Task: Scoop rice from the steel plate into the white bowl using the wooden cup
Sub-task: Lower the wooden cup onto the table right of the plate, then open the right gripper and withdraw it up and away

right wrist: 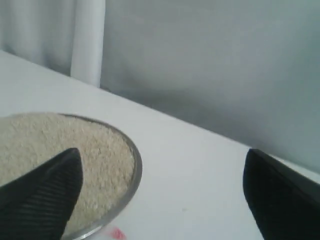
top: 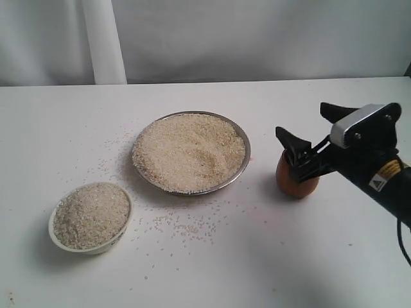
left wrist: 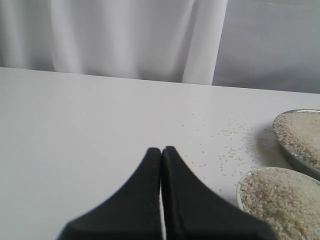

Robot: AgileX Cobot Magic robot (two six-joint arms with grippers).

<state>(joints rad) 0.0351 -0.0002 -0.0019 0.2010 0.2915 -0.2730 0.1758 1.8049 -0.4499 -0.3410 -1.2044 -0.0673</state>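
Right gripper [top: 309,136], with jaws spread wide, is shown on the right side of the exterior view, well above the table, only overlapping the wooden cup [top: 297,179] in view; no contact with the cup's wall can be confirmed. The cup is seen standing upright on the table [top: 289,256], just to the right of the steel plate [top: 242,136], its long axis vertical. Rice [top: 189,151] is heaped in the plate; the white bowl [top: 92,244], nearly filled, lies at lower left, well apart from the cup. Left gripper [left wrist: 161,152] is shown with fingertips pressed together, empty, near the bowl. The cup is judged reachable by the right arm alone.
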